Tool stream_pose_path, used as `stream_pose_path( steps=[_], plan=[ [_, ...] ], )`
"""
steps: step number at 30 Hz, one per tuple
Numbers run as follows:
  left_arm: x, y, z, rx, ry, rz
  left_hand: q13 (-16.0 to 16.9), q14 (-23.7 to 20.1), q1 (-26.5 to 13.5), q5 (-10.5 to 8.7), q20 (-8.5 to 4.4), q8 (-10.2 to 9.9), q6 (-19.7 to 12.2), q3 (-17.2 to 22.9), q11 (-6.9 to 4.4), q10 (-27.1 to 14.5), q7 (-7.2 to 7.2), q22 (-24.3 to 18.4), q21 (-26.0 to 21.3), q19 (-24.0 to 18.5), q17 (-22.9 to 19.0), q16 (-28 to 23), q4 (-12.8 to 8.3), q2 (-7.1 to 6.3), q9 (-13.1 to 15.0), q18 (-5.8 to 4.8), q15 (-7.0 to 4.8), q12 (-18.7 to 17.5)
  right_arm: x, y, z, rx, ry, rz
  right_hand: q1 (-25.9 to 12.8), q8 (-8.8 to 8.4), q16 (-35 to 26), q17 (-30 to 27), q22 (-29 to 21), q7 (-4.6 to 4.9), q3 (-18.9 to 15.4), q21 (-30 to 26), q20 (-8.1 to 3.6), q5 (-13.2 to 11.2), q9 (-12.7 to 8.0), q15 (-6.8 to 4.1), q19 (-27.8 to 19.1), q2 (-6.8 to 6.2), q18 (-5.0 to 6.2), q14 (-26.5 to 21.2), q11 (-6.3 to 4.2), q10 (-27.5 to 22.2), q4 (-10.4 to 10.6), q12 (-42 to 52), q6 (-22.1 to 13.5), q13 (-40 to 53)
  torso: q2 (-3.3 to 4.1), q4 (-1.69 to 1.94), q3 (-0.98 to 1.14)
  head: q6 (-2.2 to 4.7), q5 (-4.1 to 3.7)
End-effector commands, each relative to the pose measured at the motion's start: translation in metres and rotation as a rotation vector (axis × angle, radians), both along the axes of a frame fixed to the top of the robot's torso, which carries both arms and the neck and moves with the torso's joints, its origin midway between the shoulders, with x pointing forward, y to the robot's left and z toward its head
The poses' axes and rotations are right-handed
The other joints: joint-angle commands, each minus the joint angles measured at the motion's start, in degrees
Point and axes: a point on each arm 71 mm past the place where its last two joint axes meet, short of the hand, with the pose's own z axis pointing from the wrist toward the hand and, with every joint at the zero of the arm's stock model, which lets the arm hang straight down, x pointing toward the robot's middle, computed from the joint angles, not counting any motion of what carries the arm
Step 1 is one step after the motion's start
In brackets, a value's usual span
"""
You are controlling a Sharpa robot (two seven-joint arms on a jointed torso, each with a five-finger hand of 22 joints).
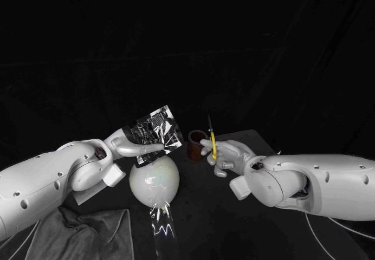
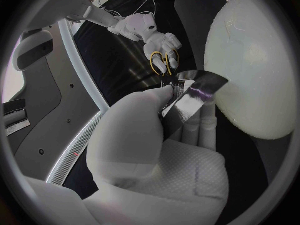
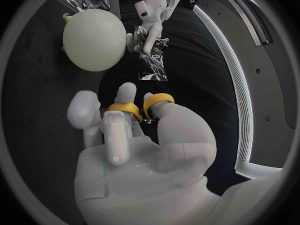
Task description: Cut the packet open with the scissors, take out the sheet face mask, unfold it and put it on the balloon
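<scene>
The silvery packet [image 1: 156, 132] is hanging just above the pale balloon [image 1: 154, 181], the left robot hand [image 1: 131, 144] pinching its lower part; its white print is showing too small to read. The right robot hand [image 1: 225, 157] is clamping the yellow-handled scissors [image 1: 212, 140] beside it, blades pointing up. A dark cup-like thing [image 1: 194, 145] between the hands is proving hard to make out. A grey cloth [image 1: 78, 233] is lying on the counter [image 1: 234, 227] nearby.

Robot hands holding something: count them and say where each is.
2. The left hand holds a crinkled silver foil packet close by the pale white balloon; the right hand, facing it, holds yellow-handled scissors.
</scene>
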Motion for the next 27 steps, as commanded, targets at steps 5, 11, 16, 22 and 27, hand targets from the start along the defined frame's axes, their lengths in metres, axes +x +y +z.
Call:
stream_pose_path(
  steps=[5, 11, 16, 22, 27],
  plan=[
    [-0.002, -0.003, 0.001, -0.011, 0.011, -0.018, 0.06, 0.05, 0.06, 0.2, -0.11, 0.17, -0.01, 0.02, 0.1, 0.08, 0.41, 0.16, 0.33, -0.43, -0.12, -0.21, -0.39, 0.4, 6.99, 0.66, -0.32, -0.12, 0.001, 0.008, 0.005, -0.022, -0.07, 0.067, 10.65, -3.97, -7.46, -6.65, -4.53, -0.1, 21.7, -7.58, 1.3, -0.13, -5.13, 0.37, -4.56, 0.72, 2.63, -0.9, -0.71, -1.78, -1.46, -8.66, -0.72, -7.2, 0.01, -0.05, 0.06, 0.32, 0.66],
    [-0.002, -0.004, 0.001, -0.006, 0.017, -0.027, 0.06, 0.05, 0.06, 0.2, -0.11, 0.17, -0.01, 0.02, 0.1, 0.08, 0.41, 0.16, 0.33, -0.43, -0.12, -0.21, -0.39, 0.4, 6.99, 0.66, -0.32, -0.12, 0.0, 0.013, 0.008, -0.06, -0.076, 0.088, 10.89, -3.54, 3.2, 9.0, 5.58, -4.85, 11.21, 9.49, -1.56, -0.08, -7.85, -3.03, 7.64, -6.52, -0.92, 4.93, -4.96, 14.6, -4.32, 27.34, 12.32, 14.72, -0.01, -0.01, 0.09, 0.31, 0.7],
    [-0.002, -0.005, 0.001, -0.002, 0.019, -0.031, 0.06, 0.05, 0.06, 0.2, -0.11, 0.17, -0.01, 0.02, 0.1, 0.08, 0.41, 0.16, 0.33, -0.43, -0.12, -0.21, -0.39, 0.4, 6.99, 0.66, -0.32, -0.12, -0.004, 0.019, 0.008, -0.091, -0.045, 0.147, 10.03, -2.21, 4.13, 10.58, 6.64, -6.61, 7.47, 11.14, -2.78, -0.05, -7.29, -4.25, 8.74, -6.91, -1.3, 5.23, -6.52, 14.88, -2.76, 29.69, 17.42, 15.97, 0.01, 0.02, -0.01, 0.32, 0.78],
    [-0.003, -0.008, 0.001, 0.001, 0.023, -0.039, 0.06, 0.05, 0.06, 0.2, -0.11, 0.17, -0.01, 0.02, 0.1, 0.08, 0.41, 0.16, 0.33, -0.43, -0.12, -0.21, -0.39, 0.4, 6.99, 0.66, -0.32, -0.12, -0.008, 0.028, 0.005, -0.14, 0.005, 0.225, 4.64, 51.8, 2.88, 8.41, 2.78, -11.11, -3.12, 4.26, -5.34, -0.01, 26.21, -7.02, 4.44, -7.05, 0.07, 4.56, -9.98, 15.4, 5.2, 43.29, 39.7, 25.69, 0.0, 0.04, -0.01, 0.32, 0.9],
    [-0.003, -0.009, 0.001, 0.003, 0.025, -0.042, 0.06, 0.04, 0.08, 0.2, -0.1, 0.16, -0.03, 0.02, 0.11, 0.06, 0.42, 0.21, 0.39, -0.49, -0.15, -0.21, -0.45, 0.42, 7.04, 0.66, -0.31, -0.13, -0.009, 0.029, 0.004, -0.173, 0.008, 0.228, 3.14, 59.15, 2.58, 8.02, 2.01, -11.52, -5.78, 2.92, -5.52, -0.06, 28.61, -7.25, 3.74, -8.63, 0.3, 4.44, -10.32, 15.31, 6.69, 43.39, 43.87, 25.84, -0.03, 0.09, 0.0, 0.29, 1.03]
  ],
)
